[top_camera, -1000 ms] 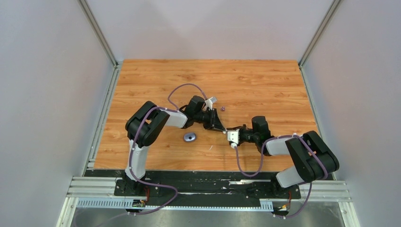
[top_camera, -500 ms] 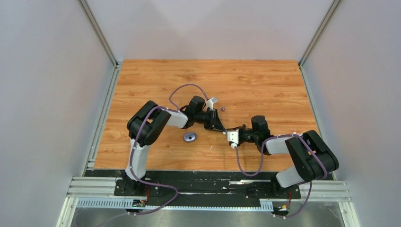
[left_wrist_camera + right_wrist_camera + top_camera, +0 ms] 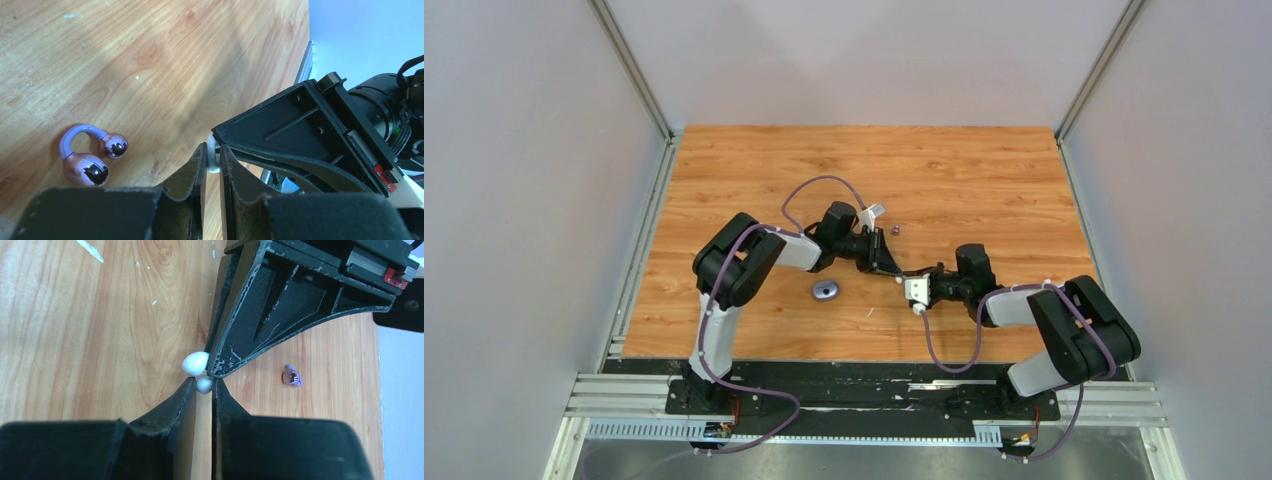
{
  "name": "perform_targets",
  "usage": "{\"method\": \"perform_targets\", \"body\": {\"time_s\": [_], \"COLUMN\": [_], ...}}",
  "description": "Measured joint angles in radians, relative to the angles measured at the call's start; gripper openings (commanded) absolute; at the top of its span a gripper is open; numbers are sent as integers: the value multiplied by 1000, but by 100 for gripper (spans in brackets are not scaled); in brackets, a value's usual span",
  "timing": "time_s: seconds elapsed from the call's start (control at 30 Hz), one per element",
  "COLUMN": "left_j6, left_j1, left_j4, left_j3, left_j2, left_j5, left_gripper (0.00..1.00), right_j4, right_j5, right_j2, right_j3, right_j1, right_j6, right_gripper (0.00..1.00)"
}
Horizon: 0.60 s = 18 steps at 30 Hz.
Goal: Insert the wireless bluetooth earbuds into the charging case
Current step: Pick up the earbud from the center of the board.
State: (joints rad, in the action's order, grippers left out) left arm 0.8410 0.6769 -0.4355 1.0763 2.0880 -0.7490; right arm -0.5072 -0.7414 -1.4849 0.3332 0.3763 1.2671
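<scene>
My two grippers meet tip to tip low over the middle of the table. A white earbud (image 3: 195, 363) hangs between them, two small beads on a short band. My right gripper (image 3: 204, 383) is shut on one bead. My left gripper (image 3: 212, 151) is shut on the white band (image 3: 214, 159) from the opposite side. In the top view the left gripper (image 3: 894, 272) and right gripper (image 3: 905, 279) hide most of the white earbud. A purple earbud (image 3: 90, 156) lies loose on the wood (image 3: 895, 229) just behind them. The pebble-shaped charging case (image 3: 826, 290) lies to the left of the grippers.
The wooden table (image 3: 984, 180) is walled by grey panels left, right and behind. A metal rail (image 3: 639, 250) runs along the left edge. Both arm bases sit on the black plate (image 3: 864, 395) at the near edge.
The left jaws have narrowed slightly on the white earbud, and the left wrist has crept a little right. The right arm has stayed still.
</scene>
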Motion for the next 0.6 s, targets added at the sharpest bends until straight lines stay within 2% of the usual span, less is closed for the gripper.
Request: {"method": "perform_targets", "body": {"time_s": [0.1, 0.27, 0.37, 0.47, 0.6], "left_j6": [10, 24, 28, 23, -28], "left_j1": [-3, -6, -7, -8, -11], "left_j4": [-25, -41, -42, -44, -42], "left_j3": [0, 0, 0, 0, 10], "left_j2": [3, 12, 16, 16, 14], "left_j5": [-17, -27, -31, -40, -70], "left_gripper": [15, 0, 0, 0, 0], "right_j4": [2, 11, 17, 42, 246], "right_j5": [1, 0, 0, 0, -19], "right_j2": [1, 9, 10, 29, 137], "right_j3": [1, 1, 1, 3, 76], "right_j1": [-1, -2, -2, -2, -13], "right_j6": [5, 11, 10, 3, -31], "right_gripper": [0, 2, 18, 28, 41]}}
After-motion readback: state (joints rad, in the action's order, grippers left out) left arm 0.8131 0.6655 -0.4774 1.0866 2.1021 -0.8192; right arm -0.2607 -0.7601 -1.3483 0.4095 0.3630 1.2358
